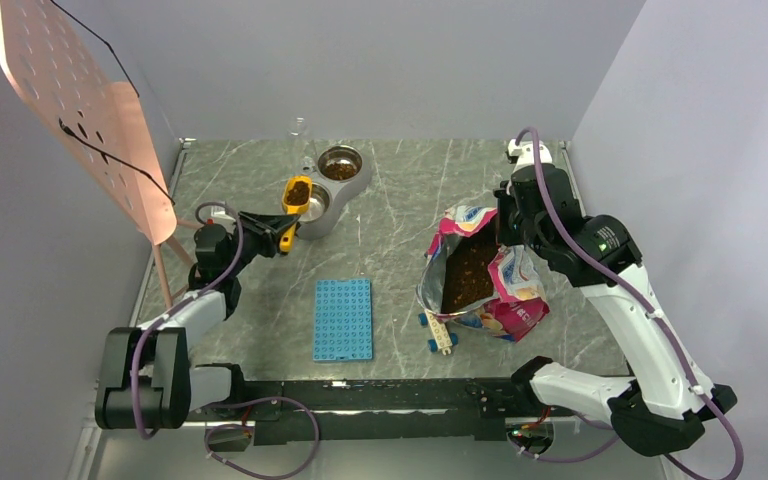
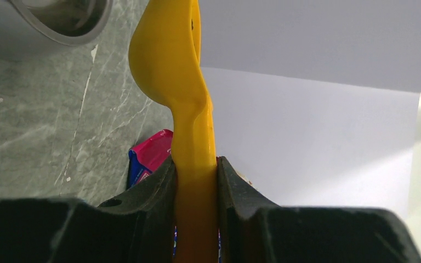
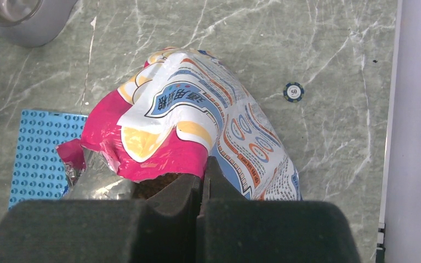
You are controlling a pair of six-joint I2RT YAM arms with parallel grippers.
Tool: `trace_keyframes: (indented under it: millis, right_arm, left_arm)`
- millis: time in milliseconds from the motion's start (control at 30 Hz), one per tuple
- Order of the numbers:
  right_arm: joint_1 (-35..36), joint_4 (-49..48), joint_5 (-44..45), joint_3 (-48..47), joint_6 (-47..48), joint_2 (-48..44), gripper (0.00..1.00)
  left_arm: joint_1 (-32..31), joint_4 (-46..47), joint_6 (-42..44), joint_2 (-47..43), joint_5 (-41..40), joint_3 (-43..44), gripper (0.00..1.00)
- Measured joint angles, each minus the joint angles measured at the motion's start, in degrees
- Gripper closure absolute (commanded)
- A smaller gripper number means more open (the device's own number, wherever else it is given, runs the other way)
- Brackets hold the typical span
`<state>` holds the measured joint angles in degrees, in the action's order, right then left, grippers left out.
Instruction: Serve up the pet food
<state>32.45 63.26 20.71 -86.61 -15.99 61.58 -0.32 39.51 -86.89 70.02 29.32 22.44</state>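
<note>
Glossy bag (image 3: 197, 109); matt dry pet food (image 1: 468, 270); smooth yellow plastic scoop (image 2: 170, 55); shiny steel bowl (image 1: 352, 188); matt table (image 1: 400, 200).

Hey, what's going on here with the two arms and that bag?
The robot is dishing out pet food. Its left end effector grips a yellow scoop by the handle. The scoop, loaded with kibble, is at the steel double bowl, beside its nearer cup. The farther cup already holds kibble. The right end effector is pinched on the rim of the opened bag, which lies on the table with more kibble showing inside.
</note>
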Motion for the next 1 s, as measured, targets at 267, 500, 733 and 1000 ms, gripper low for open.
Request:
trace_keyframes:
  millis: [267, 500, 733, 1000]
  right_arm:
    - [0.0, 0.0, 0.0, 0.1, 0.0, -0.4, 1.0]
    - [0.0, 0.1, 0.0, 0.1, 0.0, -0.6, 1.0]
    - [0.0, 0.1, 0.0, 0.1, 0.0, -0.7, 1.0]
    - [0.0, 0.2, 0.1, 0.1, 0.0, -0.7, 1.0]
  left_arm:
    - [-0.4, -10.3, -1.6, 0.5, -2.5, 4.2, 1.0]
    - [-0.7, -23.9, -1.8, 1.8, -3.9, 11.0, 1.0]
    - [-0.7, -36.3, -1.9, 2.6, -6.3, 17.1, 1.0]
    - [-0.5, -49.9, -2.0, 8.1, -7.4, 25.6, 1.0]
